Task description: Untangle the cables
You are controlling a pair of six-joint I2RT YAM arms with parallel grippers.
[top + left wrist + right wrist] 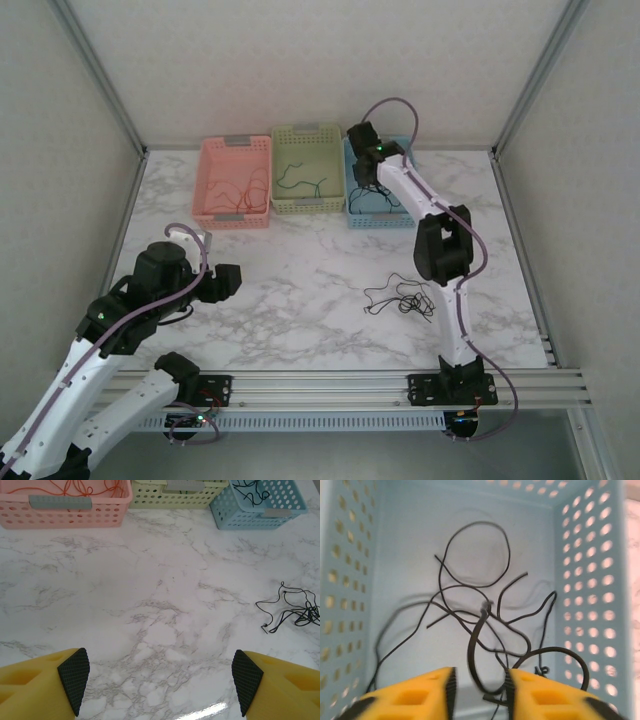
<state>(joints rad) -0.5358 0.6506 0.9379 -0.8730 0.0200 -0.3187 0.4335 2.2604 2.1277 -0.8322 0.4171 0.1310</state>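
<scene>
Count: 3 perforated plastic baskets: pink basket (258, 220), yellow-green basket (300, 207), light-blue basket (370, 220). 4 thin-wire bunches: 1 red-orange bunch (245, 190), 1 green bunch (300, 180), 2 black: basket bunch (485, 611), loose tangle (405, 298). Strands per bunch: can't resolve. 2 white arms: left arm (90, 360), right arm (455, 320). 2 yellow-fingered grippers: left gripper (160, 680), right gripper (480, 690).

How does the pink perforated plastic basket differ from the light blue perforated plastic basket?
The pink perforated plastic basket holds red-orange cables; the light blue perforated plastic basket holds black cables. The pink basket ends the row on the left, the blue basket on the right, under the right gripper. Both have hole-patterned walls.
</scene>
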